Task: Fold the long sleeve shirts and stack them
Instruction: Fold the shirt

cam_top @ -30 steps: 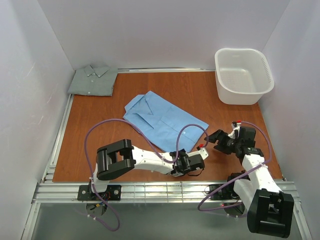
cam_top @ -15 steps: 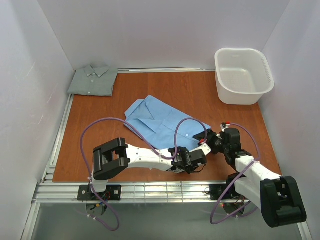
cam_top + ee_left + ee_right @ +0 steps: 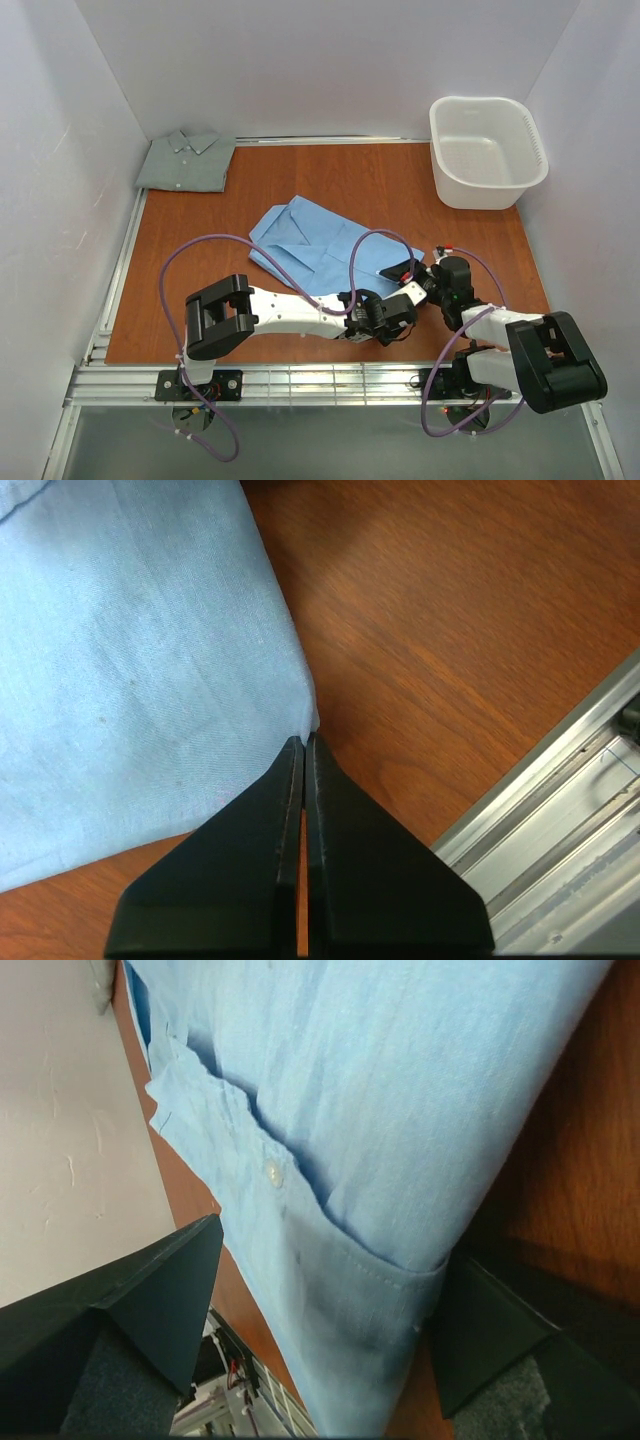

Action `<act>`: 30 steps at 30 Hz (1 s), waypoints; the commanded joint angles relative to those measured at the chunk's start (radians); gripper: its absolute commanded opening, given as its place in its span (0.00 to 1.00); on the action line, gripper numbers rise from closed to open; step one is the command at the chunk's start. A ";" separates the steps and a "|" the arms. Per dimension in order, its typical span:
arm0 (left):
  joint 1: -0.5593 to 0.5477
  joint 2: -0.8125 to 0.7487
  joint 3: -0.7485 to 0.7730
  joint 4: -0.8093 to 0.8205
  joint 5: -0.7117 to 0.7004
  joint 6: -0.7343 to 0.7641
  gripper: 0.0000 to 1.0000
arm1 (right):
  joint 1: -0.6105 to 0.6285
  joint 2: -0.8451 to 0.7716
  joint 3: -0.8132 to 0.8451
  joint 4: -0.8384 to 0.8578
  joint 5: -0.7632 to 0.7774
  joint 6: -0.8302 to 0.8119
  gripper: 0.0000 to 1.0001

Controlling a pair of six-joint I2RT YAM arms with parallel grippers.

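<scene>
The light sky-blue shirt [image 3: 320,245] lies partly folded mid-table, collar to the left. The grey-green shirt [image 3: 187,160] lies folded at the back left corner. My left gripper [image 3: 398,308] is shut; in the left wrist view its tips [image 3: 305,742] touch the near corner of the blue shirt [image 3: 140,670], with bare wood showing in the slit between the fingers. My right gripper [image 3: 410,272] is open at the shirt's near right corner. In the right wrist view its fingers [image 3: 130,1300] stand either side of the blue shirt's hem [image 3: 380,1290], near a button.
A white plastic basket [image 3: 487,150] stands at the back right. The aluminium rail [image 3: 560,820] at the table's near edge runs close behind my left gripper. White walls close in the left, back and right sides. Purple cables loop over the shirt's near part.
My right arm has swung left and lowered until its open jaws straddle the blue shirt's near right edge. The left gripper has shifted slightly right. The shirt's near right part has bunched inward.
</scene>
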 commanded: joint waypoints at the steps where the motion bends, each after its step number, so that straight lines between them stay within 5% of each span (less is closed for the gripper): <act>1: 0.002 -0.078 0.008 0.017 0.039 -0.035 0.00 | 0.005 0.046 -0.001 0.033 0.005 -0.017 0.69; 7: 0.002 -0.086 0.015 0.033 0.062 -0.056 0.00 | 0.006 0.096 0.011 0.099 -0.023 -0.019 0.56; 9: 0.002 -0.085 0.024 0.044 0.081 -0.062 0.00 | 0.008 0.101 0.024 0.108 -0.026 -0.028 0.43; 13: 0.017 -0.106 0.040 0.023 0.065 -0.108 0.07 | 0.006 0.101 0.054 0.105 -0.040 -0.080 0.02; 18: 0.179 -0.297 -0.037 -0.011 0.068 -0.246 0.40 | -0.044 0.112 0.123 -0.028 -0.115 -0.177 0.01; 22: 0.343 -0.469 -0.126 -0.020 0.076 -0.263 0.74 | -0.083 0.119 0.246 -0.368 -0.144 -0.374 0.01; 30: 0.822 -0.562 -0.310 -0.036 0.161 -0.210 0.83 | -0.216 0.240 0.529 -0.828 -0.226 -0.749 0.01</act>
